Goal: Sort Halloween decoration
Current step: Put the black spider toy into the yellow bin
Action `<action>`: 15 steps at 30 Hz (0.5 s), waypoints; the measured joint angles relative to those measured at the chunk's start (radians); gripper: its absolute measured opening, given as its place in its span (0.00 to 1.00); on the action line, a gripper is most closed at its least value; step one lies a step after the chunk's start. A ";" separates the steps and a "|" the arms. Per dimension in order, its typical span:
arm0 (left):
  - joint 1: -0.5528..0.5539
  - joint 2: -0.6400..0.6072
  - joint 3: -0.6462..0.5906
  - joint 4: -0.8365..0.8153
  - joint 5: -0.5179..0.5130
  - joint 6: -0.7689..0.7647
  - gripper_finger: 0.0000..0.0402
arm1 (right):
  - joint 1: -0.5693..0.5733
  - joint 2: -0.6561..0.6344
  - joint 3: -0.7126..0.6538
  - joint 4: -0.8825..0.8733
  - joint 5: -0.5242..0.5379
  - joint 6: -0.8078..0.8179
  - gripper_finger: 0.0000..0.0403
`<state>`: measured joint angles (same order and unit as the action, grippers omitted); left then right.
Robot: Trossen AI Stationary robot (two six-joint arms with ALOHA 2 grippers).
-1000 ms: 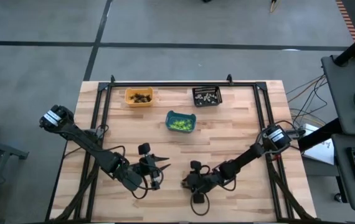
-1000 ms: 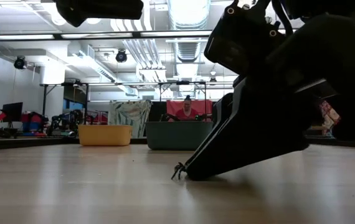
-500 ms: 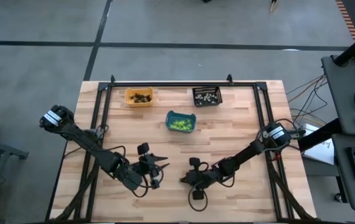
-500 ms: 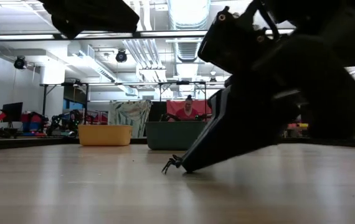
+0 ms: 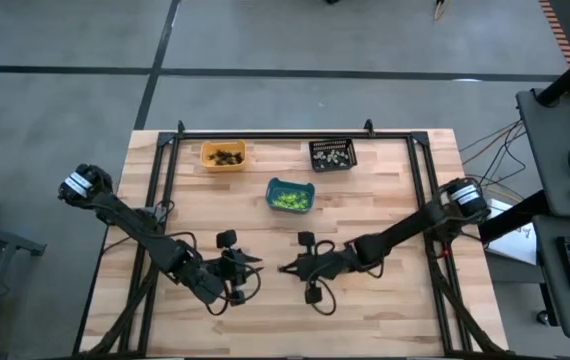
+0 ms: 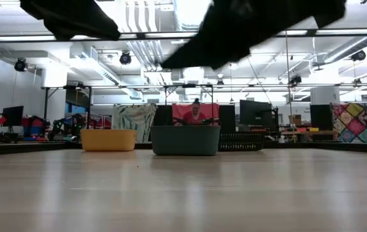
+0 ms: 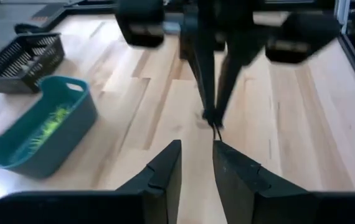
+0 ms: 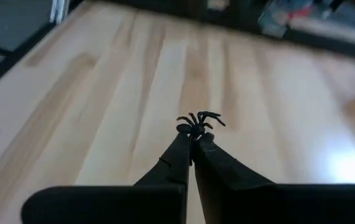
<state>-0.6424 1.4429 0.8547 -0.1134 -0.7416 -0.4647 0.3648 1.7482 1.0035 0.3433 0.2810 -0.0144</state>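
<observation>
A tiny black spider sits at the tips of my right gripper, which is shut on it above the middle of the table. My left gripper faces it from the left, just short of it, and its fingers are open with nothing between them. In the left wrist view the spider shows at the other gripper's closed tips. At the back stand an orange bin with dark pieces, a black basket with pale pieces, and a teal bin with lime green pieces. My right gripper pinches the black spider's body between its two fingers, right at their free ends. The fingers come from the table's right, slanting slightly down. The spider is lifted clear of the table, and its legs spread out beyond the tips.
A black frame runs along the table's far and side edges. Bare wood lies between the grippers and the bins. In the low view the orange bin, teal bin and black basket stand in a row, with a person beyond them.
My right gripper has risen from the tabletop with the black spider at its tips and gone toward the far left, closer to my left gripper. The spider, which lay on the wood, is now lifted clear.
</observation>
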 joint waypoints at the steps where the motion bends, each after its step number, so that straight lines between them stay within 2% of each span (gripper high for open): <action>1: 0.000 -0.016 0.000 -0.023 0.000 0.009 0.18 | -0.010 -0.015 0.000 0.010 0.000 -0.027 0.02; 4: 0.000 -0.065 -0.017 -0.087 0.007 0.073 0.15 | -0.048 -0.048 0.002 0.040 0.001 -0.110 0.02; 8: 0.007 -0.168 -0.107 -0.093 0.007 0.133 0.10 | -0.116 -0.060 0.006 0.127 -0.001 -0.195 0.02; 15: 0.015 -0.424 -0.266 -0.080 -0.192 0.090 0.09 | -0.293 -0.012 0.098 0.131 -0.025 -0.231 0.02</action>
<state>-0.6273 1.0193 0.5887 -0.1936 -0.9339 -0.3743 0.0717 1.7365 1.1011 0.4738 0.2556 -0.2459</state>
